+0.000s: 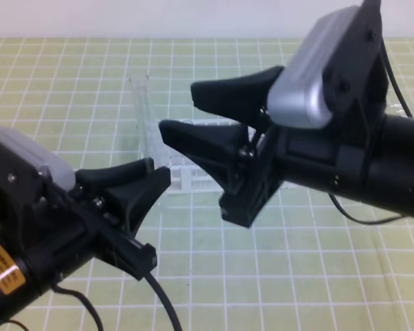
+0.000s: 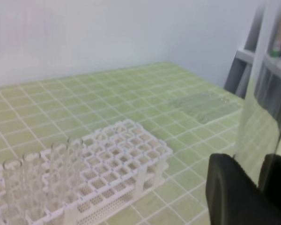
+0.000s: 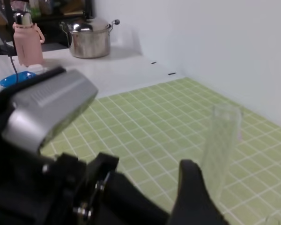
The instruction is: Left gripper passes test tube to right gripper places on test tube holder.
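Note:
My left gripper (image 1: 156, 172) reaches in from the lower left and is shut on the foot of a clear test tube (image 1: 145, 121), which stands nearly upright. In the left wrist view the tube (image 2: 264, 89) rises between the black fingers (image 2: 232, 187). My right gripper (image 1: 178, 109) comes from the right, open, with its fingertips just right of the tube and not touching it. The right wrist view shows the tube (image 3: 220, 140) and the left gripper's silver-topped body (image 3: 47, 105). The white test tube holder (image 1: 193, 181) lies behind both grippers, mostly hidden; its lattice (image 2: 126, 152) shows better in the left wrist view.
Several clear tubes (image 2: 37, 180) stand in one end of the rack. More loose tubes (image 2: 203, 103) lie on the green grid mat (image 1: 297, 276) beyond it. A steel pot (image 3: 89, 37) and a pink bottle (image 3: 27, 44) sit far off on a counter.

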Motion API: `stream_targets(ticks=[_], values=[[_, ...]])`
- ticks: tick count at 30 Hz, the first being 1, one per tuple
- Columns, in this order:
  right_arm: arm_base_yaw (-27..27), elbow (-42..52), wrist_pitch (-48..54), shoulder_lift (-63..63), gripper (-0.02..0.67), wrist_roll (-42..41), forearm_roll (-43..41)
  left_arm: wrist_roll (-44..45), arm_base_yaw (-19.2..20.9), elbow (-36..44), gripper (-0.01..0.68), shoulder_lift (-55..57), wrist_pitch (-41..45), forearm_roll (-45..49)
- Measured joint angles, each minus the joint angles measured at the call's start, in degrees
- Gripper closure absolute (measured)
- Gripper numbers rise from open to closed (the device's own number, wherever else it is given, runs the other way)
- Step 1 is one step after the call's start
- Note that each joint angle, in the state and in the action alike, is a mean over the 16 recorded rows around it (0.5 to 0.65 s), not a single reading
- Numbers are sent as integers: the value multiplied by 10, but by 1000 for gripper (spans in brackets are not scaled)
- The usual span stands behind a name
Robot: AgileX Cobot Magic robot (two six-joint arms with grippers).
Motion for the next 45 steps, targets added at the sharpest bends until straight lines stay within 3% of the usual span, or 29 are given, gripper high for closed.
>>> stream_targets(ticks=[7, 23, 45], values=[[0, -28, 2, 32, 256, -11, 0, 1, 0, -4, 639, 0, 3, 0], [0, -80, 0, 92, 121, -17, 0, -10, 0, -3, 627, 0, -6, 0], [0, -122, 2, 143, 133, -17, 0, -22, -1, -3, 633, 0, -27, 0]])
